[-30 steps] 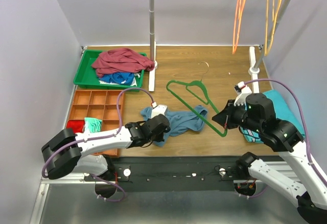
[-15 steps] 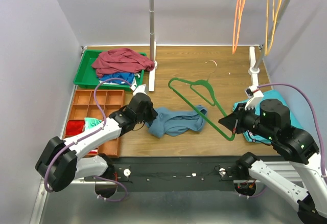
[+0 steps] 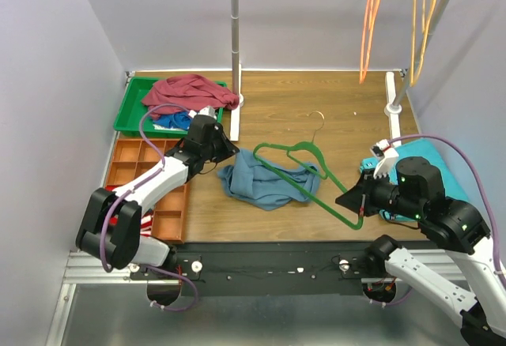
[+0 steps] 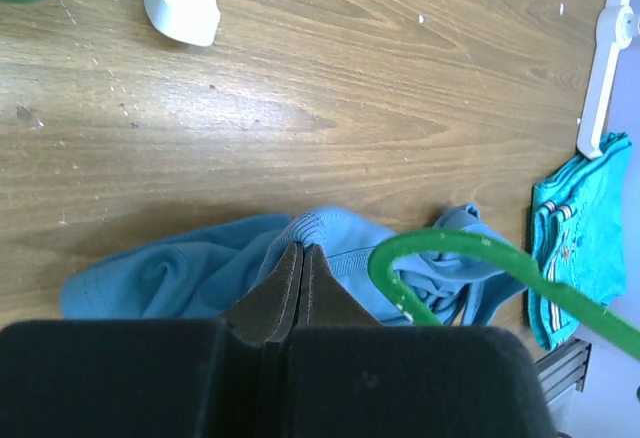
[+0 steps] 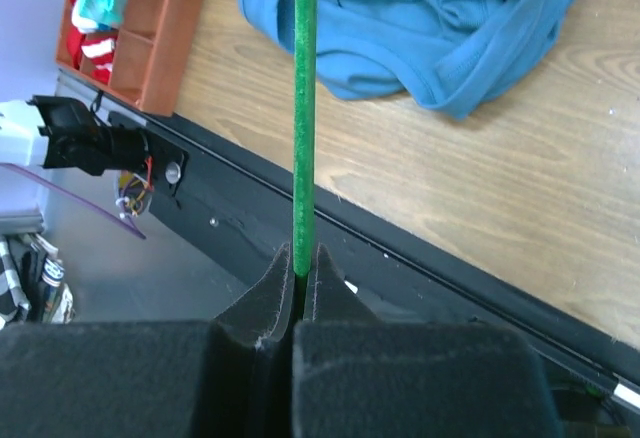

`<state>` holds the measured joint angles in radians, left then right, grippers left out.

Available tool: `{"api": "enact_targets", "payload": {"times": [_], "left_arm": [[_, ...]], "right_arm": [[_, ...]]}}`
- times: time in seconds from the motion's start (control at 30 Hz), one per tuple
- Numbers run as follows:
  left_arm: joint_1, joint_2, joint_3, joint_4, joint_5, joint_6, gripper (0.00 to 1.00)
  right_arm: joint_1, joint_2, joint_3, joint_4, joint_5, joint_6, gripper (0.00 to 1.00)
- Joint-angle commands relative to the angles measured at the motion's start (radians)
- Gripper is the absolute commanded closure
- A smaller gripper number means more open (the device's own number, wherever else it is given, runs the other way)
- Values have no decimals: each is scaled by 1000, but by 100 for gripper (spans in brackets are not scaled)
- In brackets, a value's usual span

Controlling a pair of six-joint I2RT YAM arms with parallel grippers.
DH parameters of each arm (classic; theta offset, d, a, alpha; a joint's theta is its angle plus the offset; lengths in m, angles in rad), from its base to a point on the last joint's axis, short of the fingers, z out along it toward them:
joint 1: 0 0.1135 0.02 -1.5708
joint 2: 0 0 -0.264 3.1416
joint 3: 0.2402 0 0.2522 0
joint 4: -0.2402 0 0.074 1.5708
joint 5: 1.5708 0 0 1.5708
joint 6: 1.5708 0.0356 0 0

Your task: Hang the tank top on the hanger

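Slate-blue soft fabric, the sleeveless tank top (image 3: 265, 182), now lies spread near the middle of the wooden table (image 3: 348, 101); against the picture of a second ago, when it sat bunched close to the near edge, it has been pulled away from that edge and toward the left. Your left claw (image 4: 303, 250) has done the pulling; its fingers are pressed together on a ribbed edge of the cloth, and it stands at the garment's far-left corner, no longer at the table's near edge.

Your right claw (image 5: 300, 256) is clamped tight on the thin dark-green triangular hanger (image 5: 303, 108), gripping the rod at its near corner; the hanger's far corner has moved toward the near edge over that same second and now crosses the tank top, its metal hook pointing toward the back of the table. In the left wrist view the green curved end (image 4: 470, 243) rides above the blue folds, just beside your closed left fingers; whether it has gone inside an opening of the garment or only rests on top, you cannot tell from these views.

Judging by this, cloth and hanger have been brought together, which is the approach the task needs, but the threading itself looks not yet done. The fabric is limp and partly folded on itself, so you probably need to lift and open the held edge before sliding the green end in; otherwise it may only push the cloth along the table.
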<state>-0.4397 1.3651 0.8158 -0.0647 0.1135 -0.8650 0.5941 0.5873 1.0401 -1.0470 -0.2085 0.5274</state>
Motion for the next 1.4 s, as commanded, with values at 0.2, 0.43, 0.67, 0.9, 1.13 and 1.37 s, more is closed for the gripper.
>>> {"api": "enact_targets", "payload": {"times": [0.2, 0.43, 0.67, 0.9, 1.13, 1.37], "left_arm": [[39, 54, 48, 46, 72, -11, 100], [41, 51, 51, 48, 74, -12, 100], [44, 35, 56, 34, 65, -8, 100], [44, 34, 42, 31, 55, 7, 100], [44, 12, 45, 9, 34, 18, 100], [44, -15, 51, -20, 14, 26, 100]], "right_arm": [[-1, -1, -8, -104, -43, -9, 99], [-2, -23, -83, -64, -143, 0, 99], [-2, -40, -108, -13, -181, 19, 99], [-2, -58, -52, 1, -195, 43, 99], [-2, -37, 0, -27, -169, 36, 99], [-2, -41, 0, -5, -201, 51, 99]]}}
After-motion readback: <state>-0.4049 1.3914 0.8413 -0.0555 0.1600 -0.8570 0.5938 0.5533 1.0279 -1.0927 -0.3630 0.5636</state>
